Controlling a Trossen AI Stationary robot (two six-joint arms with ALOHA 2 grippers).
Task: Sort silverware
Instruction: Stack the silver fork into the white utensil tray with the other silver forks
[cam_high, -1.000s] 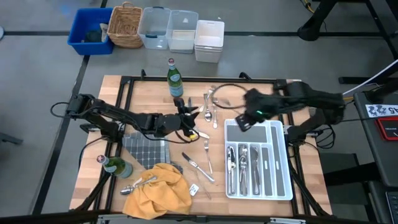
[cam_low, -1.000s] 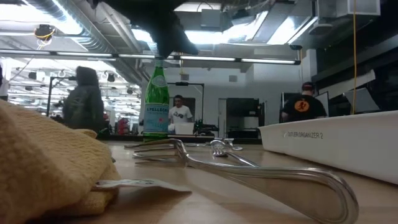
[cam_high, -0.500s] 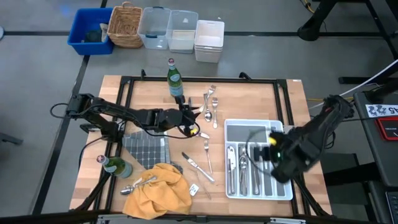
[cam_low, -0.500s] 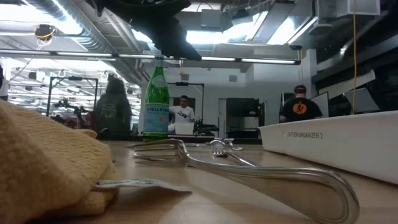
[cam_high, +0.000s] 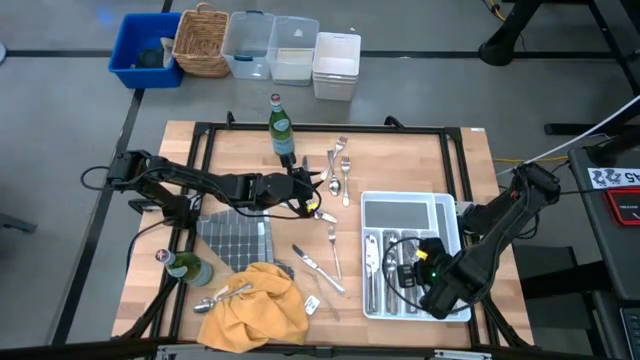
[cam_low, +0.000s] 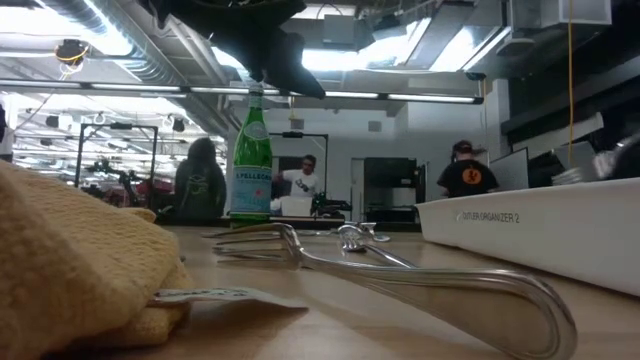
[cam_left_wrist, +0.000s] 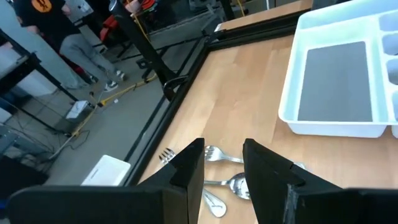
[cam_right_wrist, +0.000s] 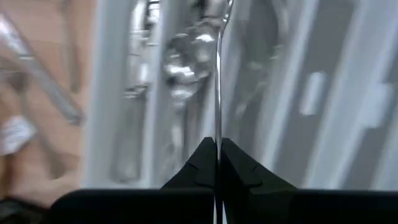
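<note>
The silverware lies scattered. Forks and spoons rest on the wood near the far edge, a fork and a knife lie mid-table, and several pieces lie in the white tray. My left gripper hovers open over the far forks and spoons, with nothing between its fingers. My right gripper hangs over the tray's long compartments, shut on a slim piece of silverware seen edge-on. Which kind of piece it is I cannot tell. My right gripper pinches one end of the slim metal piece between its two fingertips. The fingers point steeply down from above. The piece runs on straight past the tips, along the fingers, toward the silverware in the tray. Whether its free end touches them I cannot tell.
A green bottle stands at the far edge and another is at the near left. A yellow cloth with a spoon on it and a grey mat are near the left. Bins sit beyond the table. People move about in the room behind.
My right gripper has swung from beside the tray's far left corner toward the table's near right and gone down, rolling as it went. It now hangs low over the tray's long compartments. My left gripper has rolled a little in place above the far forks.
</note>
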